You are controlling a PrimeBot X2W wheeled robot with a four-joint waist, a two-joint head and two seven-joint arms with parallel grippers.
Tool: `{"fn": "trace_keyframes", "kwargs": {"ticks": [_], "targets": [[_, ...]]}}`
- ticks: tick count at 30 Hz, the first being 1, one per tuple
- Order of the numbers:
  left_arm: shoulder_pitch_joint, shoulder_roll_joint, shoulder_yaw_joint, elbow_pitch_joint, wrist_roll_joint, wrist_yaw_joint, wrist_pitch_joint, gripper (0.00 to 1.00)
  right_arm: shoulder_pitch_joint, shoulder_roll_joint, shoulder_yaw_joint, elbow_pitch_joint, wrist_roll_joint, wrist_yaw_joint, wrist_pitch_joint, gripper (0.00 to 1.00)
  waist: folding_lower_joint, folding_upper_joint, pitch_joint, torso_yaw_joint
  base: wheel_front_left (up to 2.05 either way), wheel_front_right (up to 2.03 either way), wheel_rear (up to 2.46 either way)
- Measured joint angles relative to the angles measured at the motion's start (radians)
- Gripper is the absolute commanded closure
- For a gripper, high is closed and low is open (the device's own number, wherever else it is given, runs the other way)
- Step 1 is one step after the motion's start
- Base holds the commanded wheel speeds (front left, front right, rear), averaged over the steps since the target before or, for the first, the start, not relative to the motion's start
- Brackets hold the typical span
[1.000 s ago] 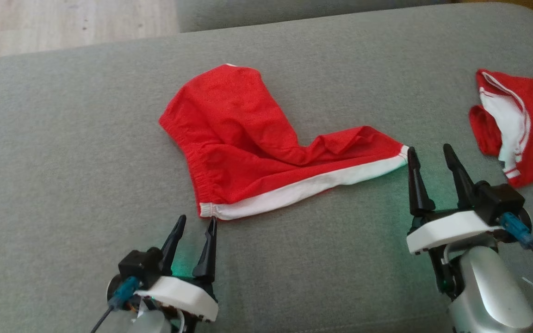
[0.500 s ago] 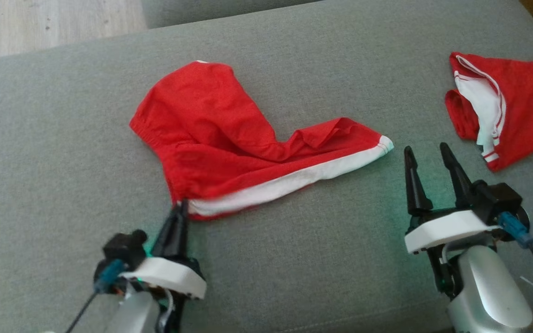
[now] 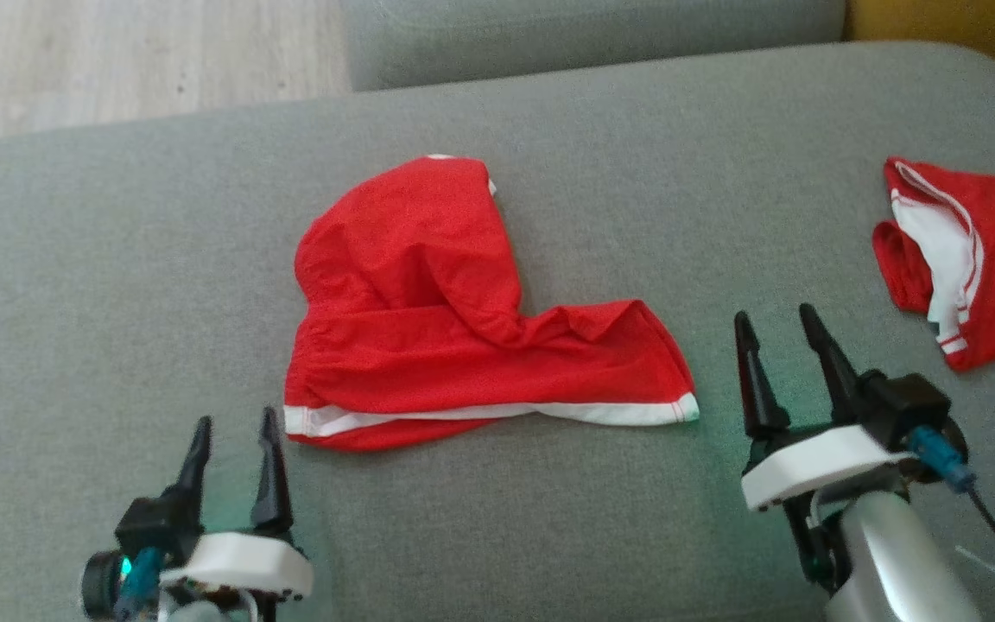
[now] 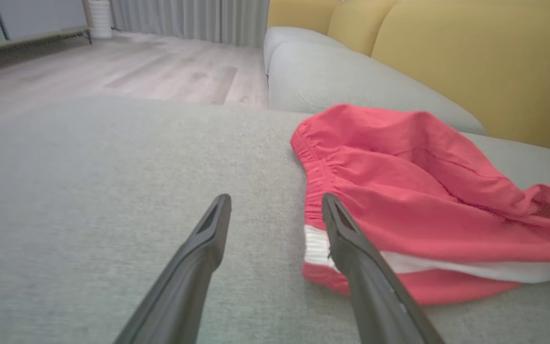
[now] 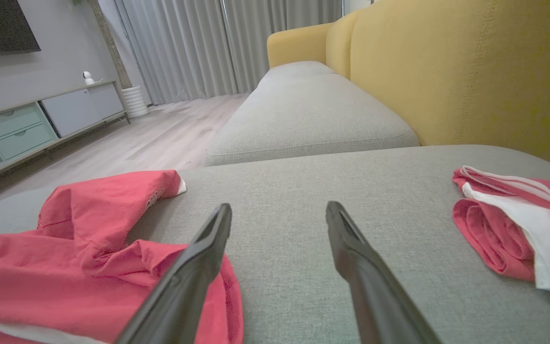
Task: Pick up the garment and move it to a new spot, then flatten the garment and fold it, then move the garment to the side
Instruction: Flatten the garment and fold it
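Observation:
Red shorts with a white side stripe [image 3: 463,345] lie crumpled on the grey sofa cushion [image 3: 117,259], one leg bent up and away, the stripe running along the near edge. My left gripper [image 3: 234,428] is open just left of the waistband corner, touching nothing; in the left wrist view the shorts [image 4: 423,191] lie beside my right-hand finger [image 4: 346,234]. Off the shorts' right hem corner, my right gripper [image 3: 772,321] stands open and empty. The right wrist view has the shorts [image 5: 89,258] at lower left.
A second red and white garment [image 3: 964,250] lies bunched at the cushion's right edge, also seen as a roll [image 5: 509,229] in the right wrist view. Another grey cushion [image 3: 584,30] and wooden floor [image 3: 117,52] lie beyond. A yellow sofa back [image 5: 456,67] rises on the right.
The left gripper shut on the waistband corner, dragged it left and toward me so the stripe now lies level, then let go and opened. The head camera shifted. The right gripper stayed open.

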Motion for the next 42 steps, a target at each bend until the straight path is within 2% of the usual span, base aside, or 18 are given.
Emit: {"fn": "trace_keyframes", "kwargs": {"ticks": [3,9,15,27,34,42], "targets": [[0.045,0.001,0.024,-0.065,0.052,0.028,0.000,0.00,0.018,0.000,0.027,0.000,0.000,0.000,0.000,0.00,0.0000,0.0000,-0.028,0.011,0.00,0.00,0.00],[0.155,0.001,0.016,-0.108,0.121,0.042,0.000,0.00,0.084,0.000,0.057,0.034,-0.026,0.000,0.000,0.00,-0.0002,0.0000,-0.070,0.029,0.00,0.00,0.00],[0.173,0.001,0.006,-0.118,0.115,0.049,0.000,0.00,0.102,0.000,0.066,0.070,-0.027,0.000,0.000,0.00,-0.0001,0.0000,-0.065,0.043,0.00,0.00,0.00],[0.135,0.001,-0.035,-0.117,0.097,0.049,0.000,0.00,0.000,0.001,0.104,0.283,-0.037,0.000,0.001,0.00,0.0002,0.0000,-0.021,0.115,0.00,0.00,0.00],[0.137,0.001,-0.028,-0.117,0.097,0.049,0.000,0.00,-0.011,0.001,0.111,0.338,-0.037,0.000,0.001,0.00,0.0000,0.0000,-0.014,0.126,0.00,0.00,0.00],[0.136,0.001,-0.038,-0.118,0.090,0.048,0.000,0.00,-0.011,0.000,0.128,0.332,-0.012,0.000,0.001,0.00,0.0001,0.0000,-0.009,0.124,0.00,0.00,0.00]]}}
